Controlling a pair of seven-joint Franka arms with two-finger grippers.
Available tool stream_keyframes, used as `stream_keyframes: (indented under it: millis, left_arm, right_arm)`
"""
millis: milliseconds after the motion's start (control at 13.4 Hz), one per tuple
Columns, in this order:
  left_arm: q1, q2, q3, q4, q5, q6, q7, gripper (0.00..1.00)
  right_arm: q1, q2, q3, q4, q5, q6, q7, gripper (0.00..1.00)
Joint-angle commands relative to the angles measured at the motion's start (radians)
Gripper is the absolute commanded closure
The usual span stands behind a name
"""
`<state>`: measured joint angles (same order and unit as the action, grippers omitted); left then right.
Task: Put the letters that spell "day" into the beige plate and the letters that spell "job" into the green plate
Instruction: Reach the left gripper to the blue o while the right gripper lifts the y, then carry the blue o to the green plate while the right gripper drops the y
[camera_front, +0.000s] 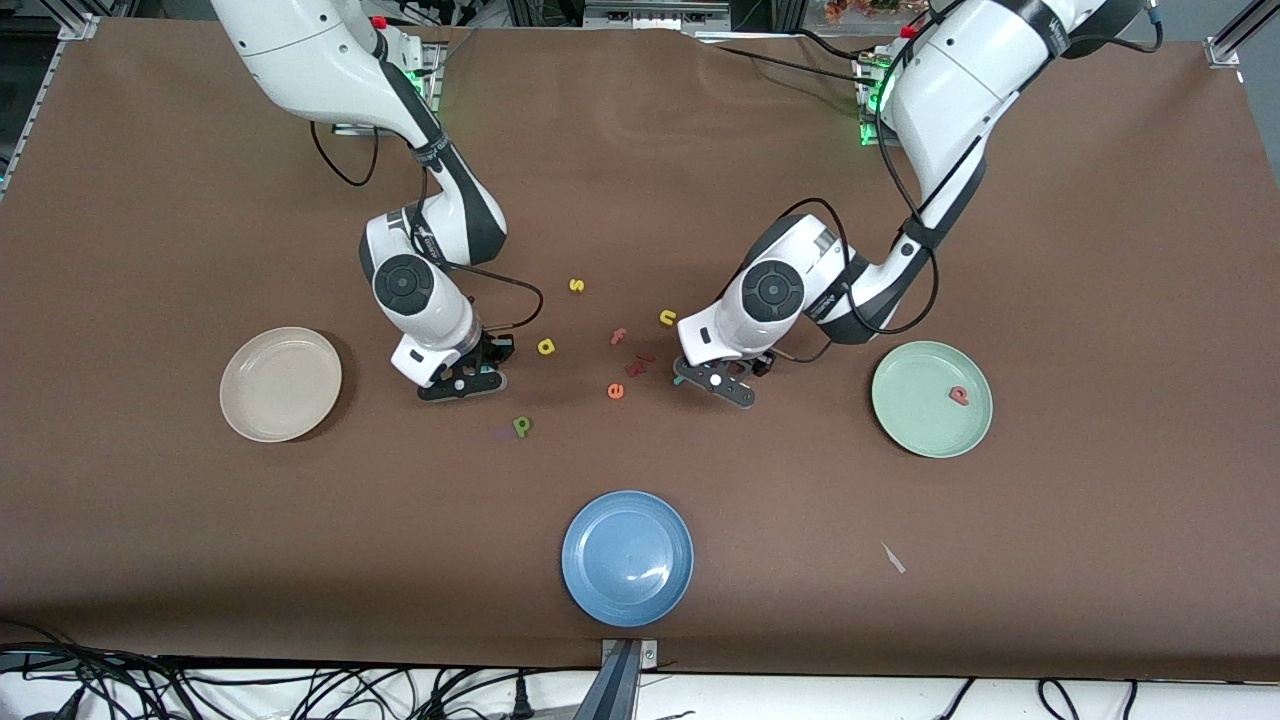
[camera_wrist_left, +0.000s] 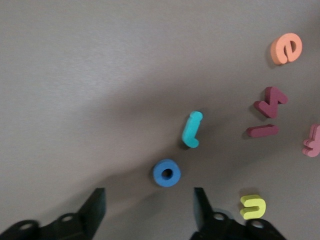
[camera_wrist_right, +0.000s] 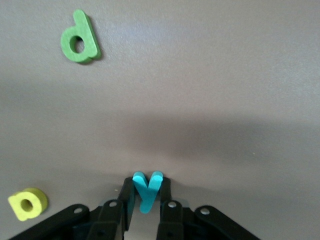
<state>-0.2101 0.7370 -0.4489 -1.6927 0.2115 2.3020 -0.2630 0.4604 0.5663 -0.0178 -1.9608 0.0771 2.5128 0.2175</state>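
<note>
My right gripper (camera_wrist_right: 146, 182) is shut on the teal y (camera_wrist_right: 148, 192), low over the table beside the beige plate (camera_front: 280, 384). The green d (camera_wrist_right: 80, 42) and the yellow a (camera_wrist_right: 27, 203) lie loose on the table close by. My left gripper (camera_wrist_left: 149, 192) hangs open just short of the blue o (camera_wrist_left: 166, 173), with the teal j (camera_wrist_left: 192, 129) lying a little past it. In the front view that gripper (camera_front: 712, 383) sits between the scattered letters and the green plate (camera_front: 915, 420), which holds the salmon b (camera_front: 959, 396).
An orange e (camera_wrist_left: 286, 48), two maroon pieces (camera_wrist_left: 270, 101), a pink f (camera_wrist_left: 312, 141) and a yellow n (camera_wrist_left: 253, 206) lie near the left gripper. A yellow s (camera_front: 576, 285) lies nearer the bases. A blue plate (camera_front: 627, 557) sits near the front edge.
</note>
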Motion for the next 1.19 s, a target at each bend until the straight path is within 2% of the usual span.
stream_keyframes:
  millis: [0,373,746,821,896,1119]
  left_arm:
    - [-0.048,0.042,0.016,0.034,-0.004,0.010,-0.007,0.33]
    - [-0.060,0.064,0.035,0.036,0.032,0.048,-0.007,0.37]
    - [-0.060,0.064,0.035,0.037,0.049,0.048,-0.007,0.57]
    - [-0.060,0.062,0.036,0.037,0.061,0.048,-0.009,0.58]
    - [-0.060,0.062,0.036,0.036,0.063,0.048,-0.015,0.63]
    - [-0.068,0.064,0.042,0.036,0.120,0.048,-0.039,0.94]
  right_arm:
    - [-0.008,0.007,0.006,0.069,0.053,-0.070,-0.017,0.83]
    - [-0.026,-0.014,-0.007,0.109,0.053,-0.143,-0.027,0.87]
    - [-0.132,-0.054,-0.010,0.112,0.055,-0.201,-0.184,0.89]
    - [-0.141,-0.058,-0.026,0.114,0.055,-0.233,-0.216,0.89]
    - [-0.143,-0.072,-0.056,0.114,0.055,-0.264,-0.260,0.89]
    - [-0.143,-0.108,-0.140,0.115,0.055,-0.370,-0.380,0.90]
